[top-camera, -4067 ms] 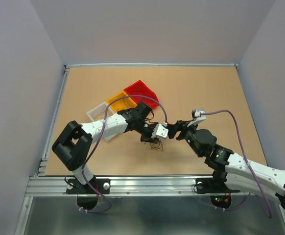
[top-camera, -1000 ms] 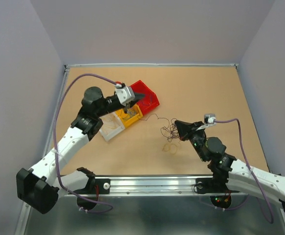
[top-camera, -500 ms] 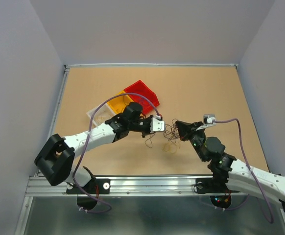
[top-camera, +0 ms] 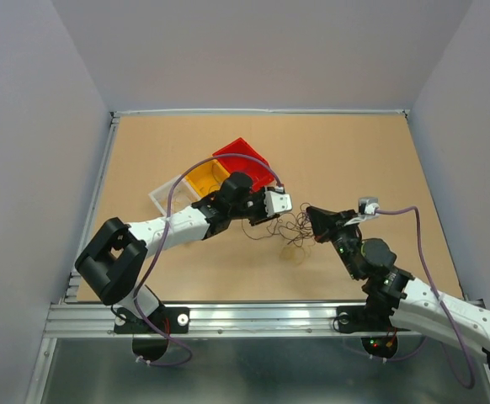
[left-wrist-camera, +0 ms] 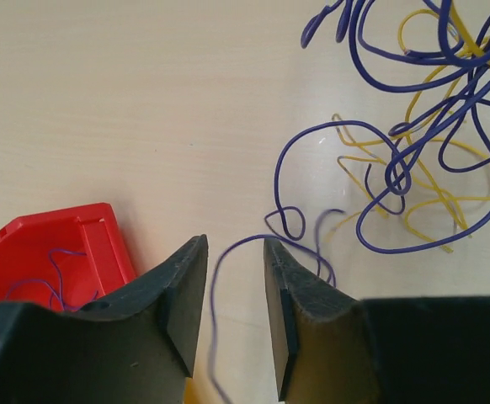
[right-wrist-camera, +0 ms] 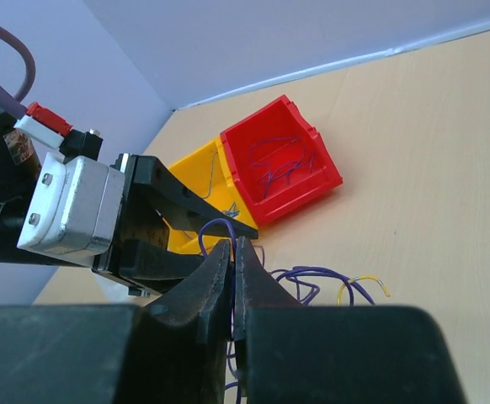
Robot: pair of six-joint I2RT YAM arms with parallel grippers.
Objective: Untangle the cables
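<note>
left tool part open around a purple strand, right tool pinching the clump

the left tool (left-wrist-camera: 232, 252) stands part open. its fingers sit on either side of one loose purple strand, which runs between them unclamped, so it has hold of nothing. the right tool (right-wrist-camera: 232, 246) is closed tight, and a purple strand appears pinched at its tips. between the two tools, hanging from the right one, are the cables (left-wrist-camera: 413, 143). they form a loose clump of purple and yellow wire with loops crossing each other, just beside the left tool. beyond sit a red bin (right-wrist-camera: 283, 156) with purple strands in it and a yellow bin (right-wrist-camera: 199, 181) touching its side. the wires look hair-light, springy and slippery, so they will likely slip from a slack grip and drag their neighbours along. the best hold is probably a free end or a single outlying loop, away from the crossings, drawn out slowly while the other tool anchors the clump.
</note>
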